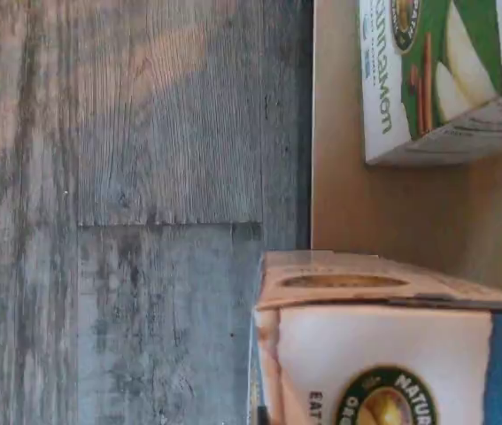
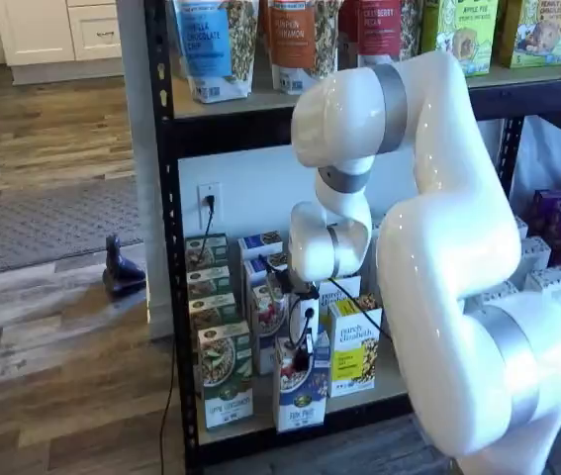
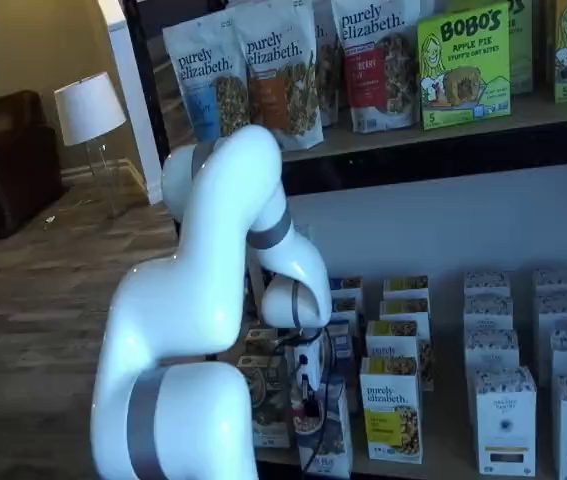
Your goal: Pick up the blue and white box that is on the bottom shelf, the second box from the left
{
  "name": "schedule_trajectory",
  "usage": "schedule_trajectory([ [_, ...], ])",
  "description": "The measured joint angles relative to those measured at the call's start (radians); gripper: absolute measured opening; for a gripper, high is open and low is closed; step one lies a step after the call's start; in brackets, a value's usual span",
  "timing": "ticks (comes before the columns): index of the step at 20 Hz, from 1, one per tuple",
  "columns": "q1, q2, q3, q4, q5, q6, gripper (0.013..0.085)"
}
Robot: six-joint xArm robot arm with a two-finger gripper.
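The blue and white box [image 2: 298,396] stands upright at the front of the bottom shelf [image 2: 359,404], between a green and white carton [image 2: 225,381] and a yellow-fronted carton [image 2: 353,358]. My gripper [image 2: 304,354] hangs at the box's top, its black fingers overlapping the upper front. No gap between the fingers shows, and I cannot tell whether they grip the box. In a shelf view the gripper [image 3: 308,393] sits just above the box [image 3: 331,445]. The wrist view shows the box's top flap and white face [image 1: 383,354] close up on the beige deck [image 1: 357,195].
More cartons stand in rows behind the front ones. The green and white carton [image 1: 445,71] lies close beside the box. Purple and white boxes [image 3: 508,420] fill the shelf's right side. A black beam [image 2: 260,129] carries the upper shelf. Grey wood floor [image 1: 144,221] lies before the rack.
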Motion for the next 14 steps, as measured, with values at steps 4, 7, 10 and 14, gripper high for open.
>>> schedule_trajectory([
  [4, 0.003, -0.012, 0.014, -0.010, -0.005, 0.012, 0.0450],
  [7, 0.006, -0.031, 0.035, -0.020, -0.007, 0.024, 0.0450],
  [10, 0.009, -0.065, 0.076, -0.053, -0.011, 0.058, 0.0450],
  [14, 0.015, -0.132, 0.162, -0.096, -0.028, 0.104, 0.0450],
])
